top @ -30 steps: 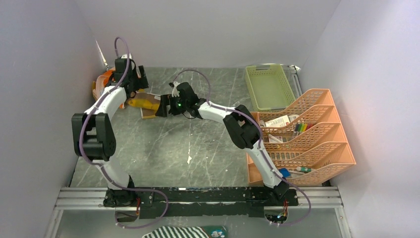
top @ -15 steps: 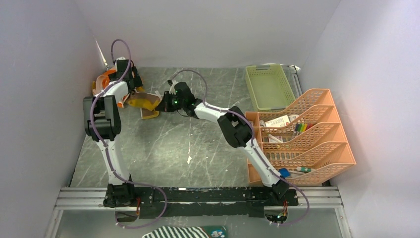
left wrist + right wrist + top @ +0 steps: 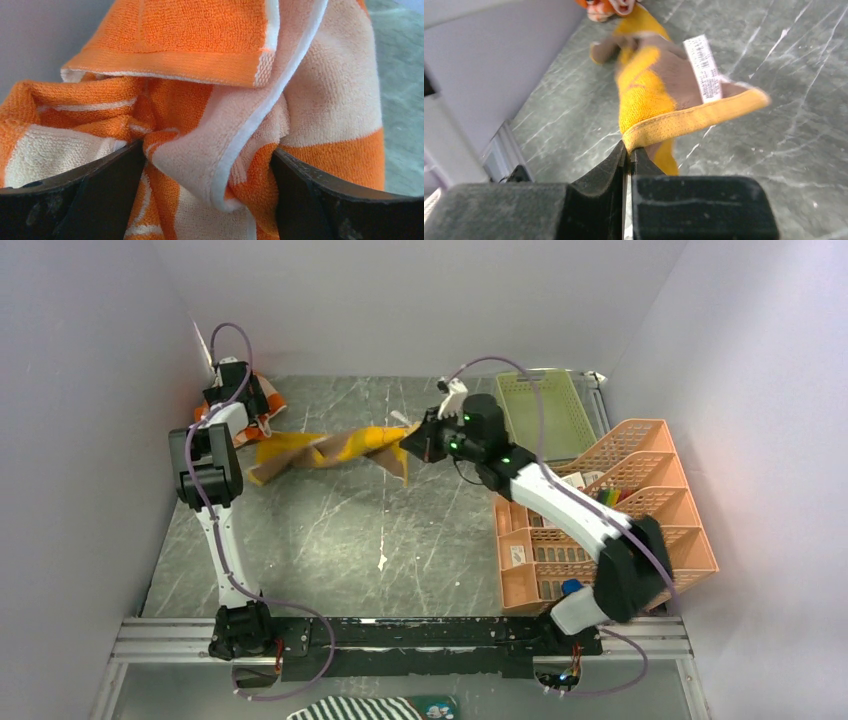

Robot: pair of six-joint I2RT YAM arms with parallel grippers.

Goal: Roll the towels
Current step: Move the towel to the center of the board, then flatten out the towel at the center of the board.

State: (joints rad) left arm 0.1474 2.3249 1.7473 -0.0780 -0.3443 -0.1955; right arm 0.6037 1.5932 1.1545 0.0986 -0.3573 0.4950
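From above, the mustard-yellow towel (image 3: pixel 330 448) hangs stretched and twisted across the far part of the grey marbled desk (image 3: pixel 400 550). Its right end is lifted at the tip of the right arm (image 3: pixel 560 505), and its left end trails down near the far left corner. There the left arm (image 3: pixel 212 455) reaches over the bunched orange towel (image 3: pixel 268 403), which lies against the wall. A pale green basket (image 3: pixel 545 415) and an orange file organizer (image 3: pixel 620 510) stand along the right side, and a black-and-white striped cloth (image 3: pixel 370 708) shows at the bottom edge. In the left wrist view the left fingers (image 3: pixel 100 195) stand spread wide. The orange towel, with its cream border and white stripes, is crumpled in folds that fill the gap between them and touch both inner faces. Whether they press on it cannot be told. In the right wrist view the right fingers (image 3: pixel 599 175) are pressed together, pinching the stitched hem of the mustard-yellow towel. The towel runs away from them above the desk toward the orange towel at the top edge. A white barcode label (image 3: pixel 704 75) sticks up from the mustard-yellow towel's seam.
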